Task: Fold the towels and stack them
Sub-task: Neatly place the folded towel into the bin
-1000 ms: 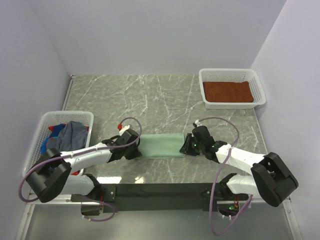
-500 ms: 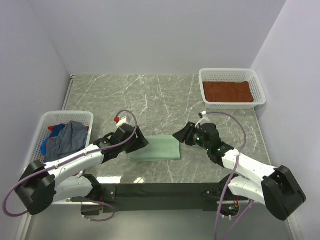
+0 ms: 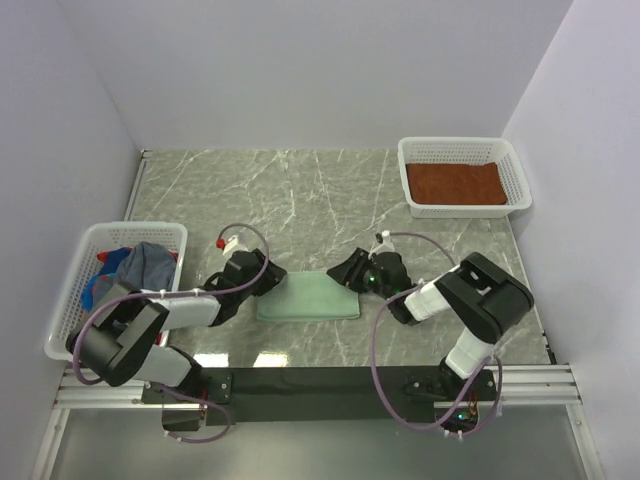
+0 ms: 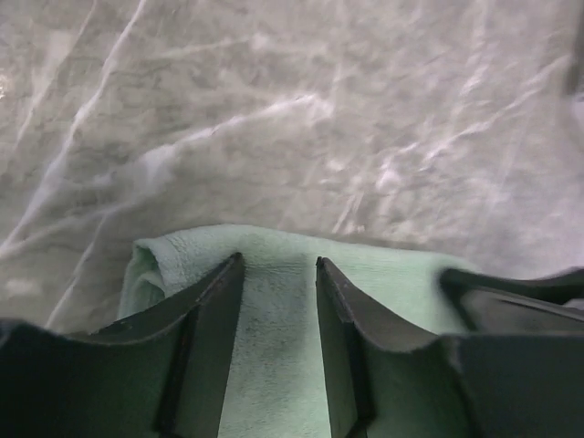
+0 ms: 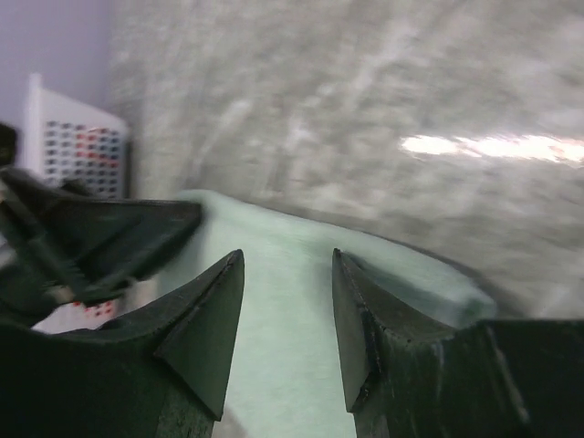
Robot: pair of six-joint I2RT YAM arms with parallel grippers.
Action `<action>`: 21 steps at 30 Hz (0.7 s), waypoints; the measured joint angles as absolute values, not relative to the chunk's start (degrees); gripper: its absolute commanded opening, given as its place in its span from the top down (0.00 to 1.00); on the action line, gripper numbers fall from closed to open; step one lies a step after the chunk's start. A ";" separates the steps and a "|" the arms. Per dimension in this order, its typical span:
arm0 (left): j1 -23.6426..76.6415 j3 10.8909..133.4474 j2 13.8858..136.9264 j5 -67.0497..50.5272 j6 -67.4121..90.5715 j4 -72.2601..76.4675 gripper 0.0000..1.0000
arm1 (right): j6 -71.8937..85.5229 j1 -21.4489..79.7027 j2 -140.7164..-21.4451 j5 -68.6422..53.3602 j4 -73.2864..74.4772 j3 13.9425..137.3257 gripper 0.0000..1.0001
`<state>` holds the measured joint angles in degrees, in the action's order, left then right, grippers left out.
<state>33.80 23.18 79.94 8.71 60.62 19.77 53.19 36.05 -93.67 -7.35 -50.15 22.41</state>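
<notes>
the mint towel (image 3: 310, 298) lies folded by the tabletop's near edge, midway along it. the left gripper (image 4: 278, 263) and right gripper (image 5: 287, 257) hover over its ends, both spread and pinching nothing. the fold looks done. the next move is probably a regrasp to stack it on the rust-brown towel (image 3: 455, 183) in the far-right basket (image 3: 460, 150).

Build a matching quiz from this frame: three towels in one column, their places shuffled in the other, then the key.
Things
1. pale mint-green folded towel
2. rust-brown flat towel
3. dark slate-blue crumpled towel

Places
A. in the white mesh basket at the far right
B. heaped in the white mesh basket at the left
C. lying on the grey marble table, in no basket

Pairs: 1-C, 2-A, 3-B
</notes>
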 measured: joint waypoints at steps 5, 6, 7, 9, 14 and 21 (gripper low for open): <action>31.83 15.59 81.03 7.07 64.49 35.07 0.55 | 56.21 34.35 -98.87 -6.44 -61.30 17.74 0.49; 31.33 14.46 81.49 6.50 65.43 37.63 0.55 | 56.80 33.67 -99.37 -6.42 -63.66 16.62 0.49; 30.92 13.93 81.80 5.96 65.89 38.96 0.54 | 57.30 32.99 -99.68 -6.31 -65.65 15.51 0.49; 30.28 13.67 82.11 4.99 66.54 40.07 0.52 | 57.78 32.03 -99.55 -6.04 -67.92 13.85 0.49; 29.87 15.92 80.47 4.51 65.10 35.51 0.42 | 56.21 31.42 -92.49 -4.75 -63.00 12.75 0.48; 32.21 27.81 73.14 9.72 56.23 14.85 0.13 | 48.42 30.85 -70.94 3.20 -33.61 20.40 0.22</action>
